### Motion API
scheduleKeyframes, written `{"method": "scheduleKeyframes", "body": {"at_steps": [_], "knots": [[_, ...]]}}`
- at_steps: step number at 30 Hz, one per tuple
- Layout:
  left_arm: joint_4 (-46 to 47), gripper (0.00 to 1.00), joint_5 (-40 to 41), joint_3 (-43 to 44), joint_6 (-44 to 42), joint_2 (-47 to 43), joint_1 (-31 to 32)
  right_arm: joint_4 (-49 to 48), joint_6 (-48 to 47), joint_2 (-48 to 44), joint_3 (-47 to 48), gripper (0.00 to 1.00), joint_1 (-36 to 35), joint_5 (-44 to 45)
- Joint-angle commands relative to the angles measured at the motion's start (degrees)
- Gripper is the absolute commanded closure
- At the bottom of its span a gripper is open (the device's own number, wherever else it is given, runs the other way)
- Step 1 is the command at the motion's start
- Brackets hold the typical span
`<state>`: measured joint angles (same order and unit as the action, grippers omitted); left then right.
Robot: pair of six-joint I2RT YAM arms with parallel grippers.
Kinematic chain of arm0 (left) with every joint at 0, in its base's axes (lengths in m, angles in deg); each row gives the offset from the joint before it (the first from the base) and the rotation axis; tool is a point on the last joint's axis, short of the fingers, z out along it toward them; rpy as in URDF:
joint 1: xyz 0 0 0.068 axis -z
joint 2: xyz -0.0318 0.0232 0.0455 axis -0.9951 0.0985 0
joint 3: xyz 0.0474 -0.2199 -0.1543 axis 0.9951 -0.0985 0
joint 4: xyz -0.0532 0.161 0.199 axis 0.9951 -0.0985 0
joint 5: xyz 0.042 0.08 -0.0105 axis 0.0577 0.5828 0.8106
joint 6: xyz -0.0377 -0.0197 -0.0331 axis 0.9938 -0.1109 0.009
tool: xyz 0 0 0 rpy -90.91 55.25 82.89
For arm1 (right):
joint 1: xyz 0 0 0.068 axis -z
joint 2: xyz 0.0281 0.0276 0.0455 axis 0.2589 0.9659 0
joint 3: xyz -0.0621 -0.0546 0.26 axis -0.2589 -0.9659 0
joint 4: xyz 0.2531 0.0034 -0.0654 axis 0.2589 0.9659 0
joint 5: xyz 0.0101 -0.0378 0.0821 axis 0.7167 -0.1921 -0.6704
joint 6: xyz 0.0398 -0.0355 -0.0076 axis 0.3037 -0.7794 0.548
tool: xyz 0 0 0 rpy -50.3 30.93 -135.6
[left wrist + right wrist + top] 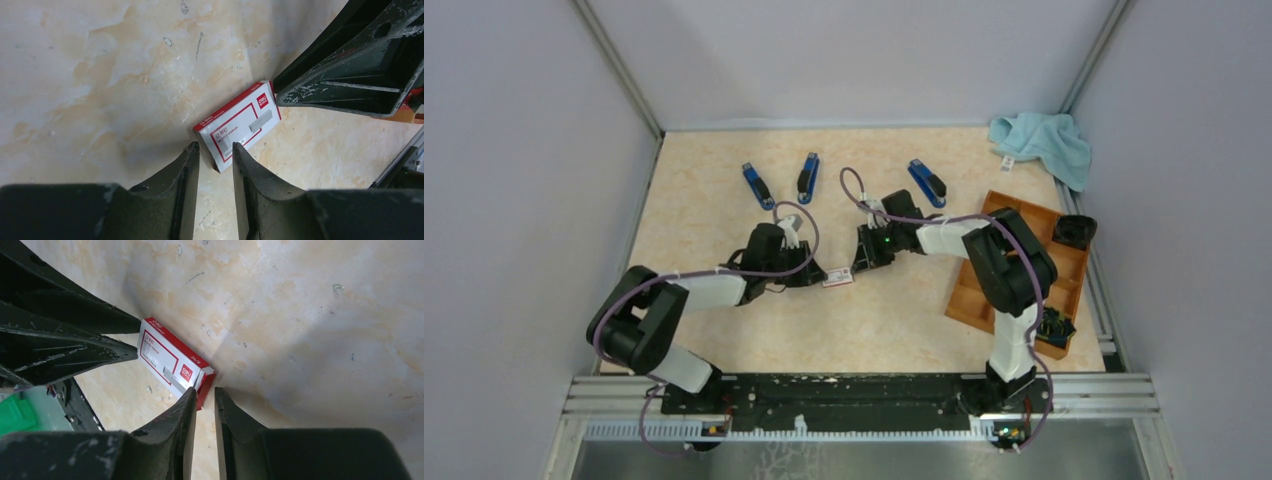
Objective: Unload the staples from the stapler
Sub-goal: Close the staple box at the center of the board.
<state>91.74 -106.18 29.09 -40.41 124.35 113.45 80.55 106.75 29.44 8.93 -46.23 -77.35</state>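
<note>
Beige marbled tabletop (904,330), plain grey walls (504,200) on three sides.
My left gripper (215,150) and right gripper (204,392) sit at opposite ends of the red-white box (838,281), fingers narrowly apart; pinching or not, can't tell. Three blue staplers (808,177) at 12 o'clock, staples too small to tell; blue cloth (1044,143) at 2.

Three blue staplers (757,185) (808,177) (928,183) lie in the upper middle of the frame. One small red and white box (838,281) sits in the middle. One blue cloth (1044,143) is at the upper right. One wooden tray (984,290) is on the right. There are two robot arms (704,292) (999,265).
</note>
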Motion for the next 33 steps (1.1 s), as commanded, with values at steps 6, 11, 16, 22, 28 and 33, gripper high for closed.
{"method": "scheduleKeyframes", "body": {"at_steps": [6, 11, 16, 22, 28, 33], "knots": [[-6.8, 0.62, 7.1, -2.3, -1.2, -11.9, -0.1, 3.0, -5.8, -8.1, -1.5, 0.77, 1.9, 2.3], [-11.4, 0.80, 7.9, -1.9, -1.0, -11.1, 0.0, 1.5, -5.3, -7.6, -2.5, 1.00, 1.6, 4.4], [-13.8, 0.91, 7.8, -1.3, 0.0, -8.5, -0.1, 1.9, -5.5, -4.7, -1.2, 1.00, 0.2, 6.0], [-13.9, 0.91, 5.7, 0.3, -0.3, -5.6, 0.0, 1.5, -5.2, -2.6, 0.5, 1.00, -1.2, 6.5], [-13.9, 0.91, 4.3, 2.0, -0.5, -3.0, 0.9, 1.5, -4.9, -1.1, 1.8, 1.00, -2.9, 6.2], [-13.5, 0.91, 3.7, 2.9, -0.4, -1.4, 1.7, 1.5, -4.7, -0.6, 2.7, 1.00, -4.2, 5.8]]}}
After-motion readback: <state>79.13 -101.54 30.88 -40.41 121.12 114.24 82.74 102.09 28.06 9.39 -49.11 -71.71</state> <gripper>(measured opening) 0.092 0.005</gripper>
